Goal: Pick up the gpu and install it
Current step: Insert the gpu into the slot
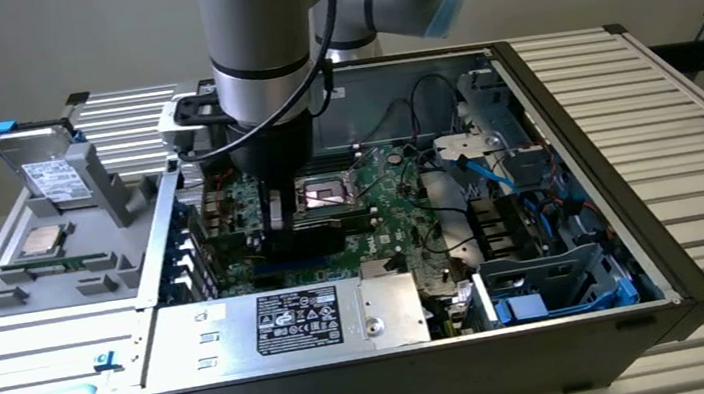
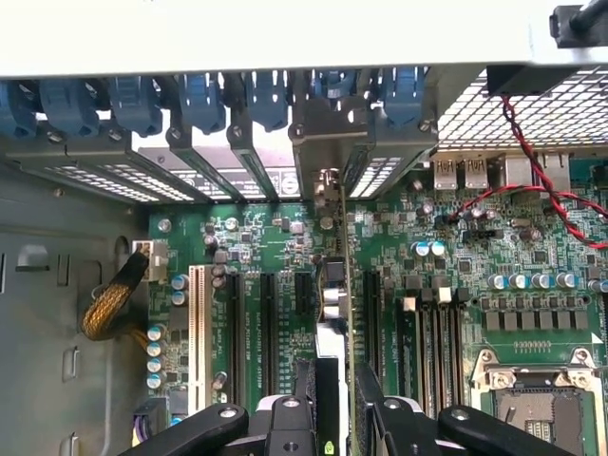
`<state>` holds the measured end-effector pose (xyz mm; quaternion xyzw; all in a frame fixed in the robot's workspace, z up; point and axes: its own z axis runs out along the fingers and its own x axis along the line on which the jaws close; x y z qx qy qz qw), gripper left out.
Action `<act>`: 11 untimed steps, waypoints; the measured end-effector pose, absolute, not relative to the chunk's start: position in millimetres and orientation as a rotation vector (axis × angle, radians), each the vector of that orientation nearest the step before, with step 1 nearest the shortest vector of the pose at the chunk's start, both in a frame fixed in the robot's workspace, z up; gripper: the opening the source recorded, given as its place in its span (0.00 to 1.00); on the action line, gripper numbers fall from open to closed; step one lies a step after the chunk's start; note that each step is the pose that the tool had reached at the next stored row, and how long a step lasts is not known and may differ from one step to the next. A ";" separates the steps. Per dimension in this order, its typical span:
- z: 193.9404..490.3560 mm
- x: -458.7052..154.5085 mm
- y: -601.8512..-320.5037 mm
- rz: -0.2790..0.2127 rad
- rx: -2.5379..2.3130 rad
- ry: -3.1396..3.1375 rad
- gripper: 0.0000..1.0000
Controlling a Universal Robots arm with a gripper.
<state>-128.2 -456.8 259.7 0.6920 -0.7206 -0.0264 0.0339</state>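
The gpu (image 2: 334, 285) stands on edge over the black expansion slots of the green motherboard (image 2: 456, 237), seen as a thin strip with its metal bracket up against the rear slot openings. My gripper (image 2: 334, 375) is shut on it, one black finger (image 2: 306, 391) on each face. In the exterior view the arm reaches straight down into the open computer case, with the gripper (image 1: 277, 216) low over the motherboard (image 1: 380, 204) and the dark gpu (image 1: 243, 233) under it. Whether the card's edge sits fully in a slot I cannot tell.
Blue slot latches (image 2: 199, 100) line the case's rear wall. Red and black wires (image 2: 532, 161) cross near the CPU socket (image 2: 532, 399). A silver power supply (image 1: 294, 320) sits at the case front, a drive cage with blue cables (image 1: 551, 283) at the exterior view's right, and a grey parts tray (image 1: 49, 244) at its left.
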 end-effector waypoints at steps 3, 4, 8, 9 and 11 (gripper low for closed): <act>259.4 -127.7 -456.9 -0.081 2.128 -2.216 0.28; 258.7 -127.7 -456.9 -0.081 2.128 -2.217 0.28; 257.9 -127.4 -457.1 -0.080 2.128 -2.217 0.28; 257.9 -127.4 -457.0 -0.081 2.128 -2.217 0.28; 257.8 -127.3 -457.1 -0.081 2.127 -2.218 0.28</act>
